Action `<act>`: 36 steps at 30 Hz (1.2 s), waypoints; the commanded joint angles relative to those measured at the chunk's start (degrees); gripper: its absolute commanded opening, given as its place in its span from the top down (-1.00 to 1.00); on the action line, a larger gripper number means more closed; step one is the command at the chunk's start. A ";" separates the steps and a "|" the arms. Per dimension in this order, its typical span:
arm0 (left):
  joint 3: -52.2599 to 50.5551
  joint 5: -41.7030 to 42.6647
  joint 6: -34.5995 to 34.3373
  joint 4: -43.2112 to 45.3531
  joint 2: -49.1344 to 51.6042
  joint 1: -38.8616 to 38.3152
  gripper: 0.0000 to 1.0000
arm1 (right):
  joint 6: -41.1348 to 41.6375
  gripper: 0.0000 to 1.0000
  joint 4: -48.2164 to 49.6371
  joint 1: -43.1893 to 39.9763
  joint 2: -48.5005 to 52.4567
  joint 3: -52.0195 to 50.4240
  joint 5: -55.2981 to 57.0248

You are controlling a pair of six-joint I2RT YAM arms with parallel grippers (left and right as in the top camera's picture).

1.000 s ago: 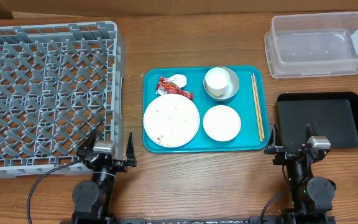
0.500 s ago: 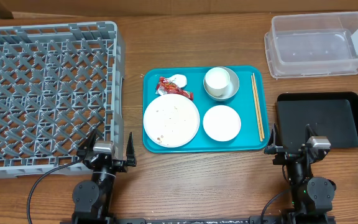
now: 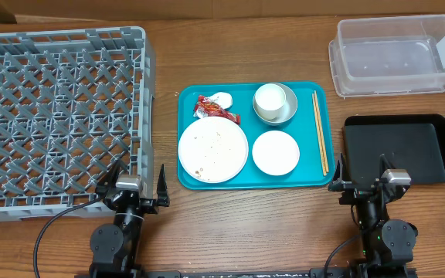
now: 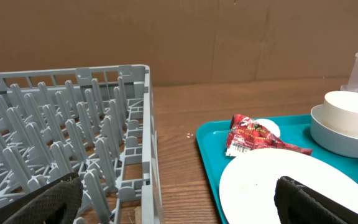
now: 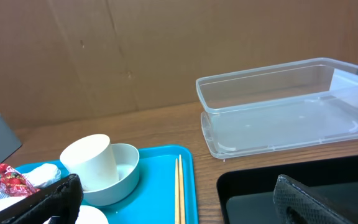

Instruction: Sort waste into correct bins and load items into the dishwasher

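The red snack wrapper [image 3: 216, 110] and the white tissue [image 3: 223, 99] lie touching at the rear left of the teal tray [image 3: 242, 91], just beside the large plate [image 3: 213, 149], which carries scattered food scraps [image 3: 204, 151]. The cup [image 3: 269, 98] sits in the bowl [image 3: 287, 110]. The small dish [image 3: 275, 152] and the 2 chopsticks [image 3: 320, 131] lie to their right. The clear tub [image 3: 344, 73], the black tray [image 3: 396, 148] and the dish rack [image 3: 60, 116] hold nothing. The left gripper [image 3: 139, 174] and the right gripper [image 3: 362, 167] stand wide apart, holding nothing, near the front edge of the surface [image 3: 238, 228]. Judgement: step 1, waste sorting, is not yet begun. The next move likely calls for a reach to the wrapper and a pinch on its crinkled edge, clear of the plate rim.
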 commanded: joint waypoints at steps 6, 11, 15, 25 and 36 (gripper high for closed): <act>-0.22 -0.33 0.68 -0.09 -0.52 -0.35 -1.00 | -0.20 -0.99 0.42 -0.02 -0.57 -0.59 0.37; -0.22 -0.33 0.68 -0.09 -0.52 -0.35 -1.00 | -0.20 -0.99 0.42 -0.02 -0.57 -0.59 0.37; -0.22 -0.33 0.68 -0.09 -0.52 -0.35 -1.00 | -0.20 -0.99 0.42 -0.02 -0.57 -0.59 0.37; -0.22 -0.11 0.66 -0.07 -0.52 -0.35 -1.00 | -0.20 -0.99 0.42 -0.02 -0.57 -0.59 0.37; -0.22 21.24 -11.50 7.74 -0.52 -0.37 -1.00 | -0.20 -0.99 0.42 -0.02 -0.57 -0.59 0.37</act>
